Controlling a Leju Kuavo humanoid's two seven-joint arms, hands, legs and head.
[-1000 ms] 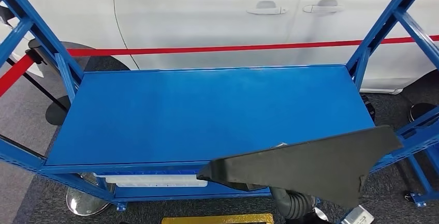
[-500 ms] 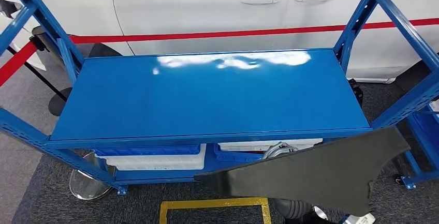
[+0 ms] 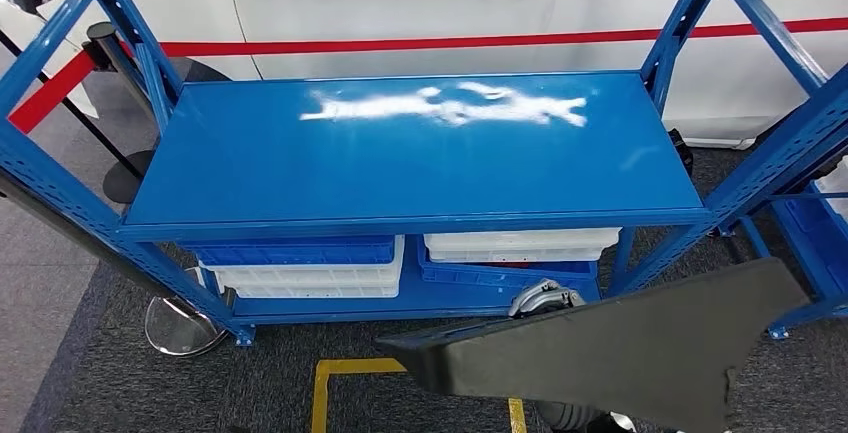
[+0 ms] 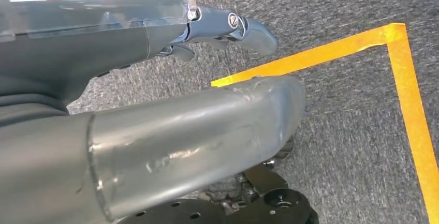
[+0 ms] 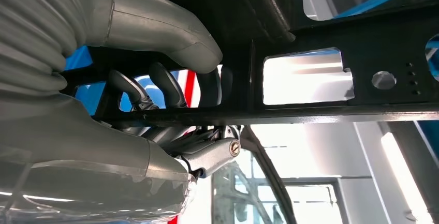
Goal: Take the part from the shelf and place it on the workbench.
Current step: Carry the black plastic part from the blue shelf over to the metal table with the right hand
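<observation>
Grey carpet (image 3: 120, 393) with yellow floor tape (image 3: 345, 368) lay under the blue shelf (image 3: 420, 163), a white car (image 3: 420, 3) behind it. Right hand (image 5: 155, 87) gripped the black part (image 3: 620, 348), thumb over one face and dark fingers (image 5: 165, 84) curled round its bar. Part was held flat in front of the shelf, higher than its top deck and clear of it. Beyond the hand, blue and white bins (image 3: 310, 263) sat on the lower deck. Left hand (image 4: 228, 30) hung over the carpet, holding nothing; its fingers were spread open.
</observation>
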